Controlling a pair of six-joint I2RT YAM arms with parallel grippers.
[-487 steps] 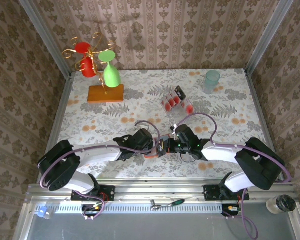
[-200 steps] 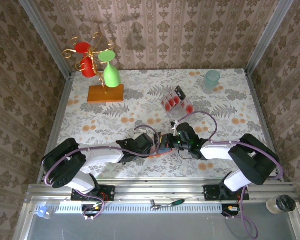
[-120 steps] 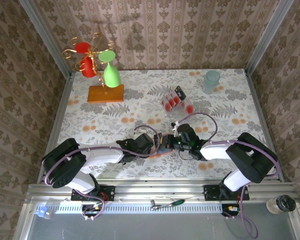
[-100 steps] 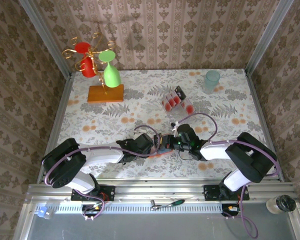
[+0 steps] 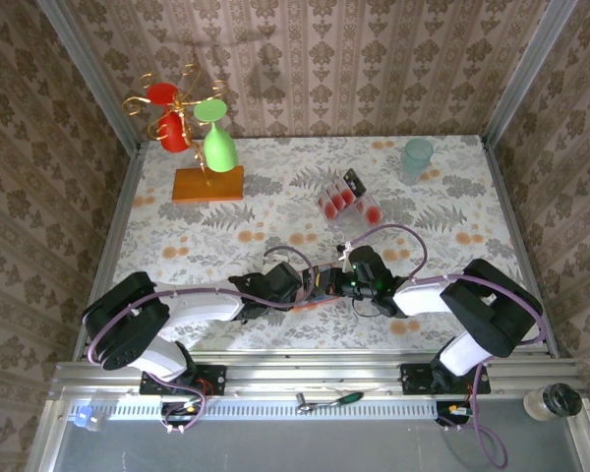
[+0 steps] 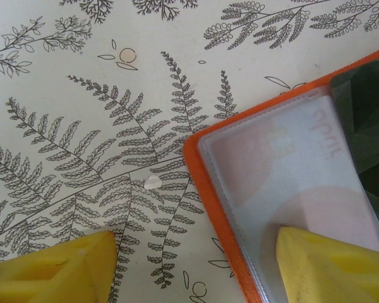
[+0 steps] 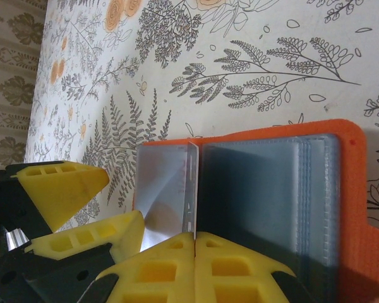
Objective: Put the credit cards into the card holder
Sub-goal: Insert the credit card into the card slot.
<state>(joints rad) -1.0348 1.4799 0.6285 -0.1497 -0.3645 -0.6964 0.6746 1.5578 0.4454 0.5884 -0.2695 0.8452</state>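
Card holder (image 6: 205, 189) — pink card (image 6: 284, 164), lettering illegible

We stretch both white arms low and inward, wrists facing, tips almost meeting. Our left gripper (image 5: 312, 285) (image 6: 192, 271), with yellow plastic fingers, stands with jaws apart; our right gripper (image 5: 330, 285) (image 7: 194, 252), likewise yellow-fingered, has its fingers pressed together.

faint pale lettering on the pink card (image 6: 290, 183) under the card holder's (image 6: 205, 189) clear sleeve, too blurred to read; white letters on the black card (image 6: 366, 120), cut off, unreadable
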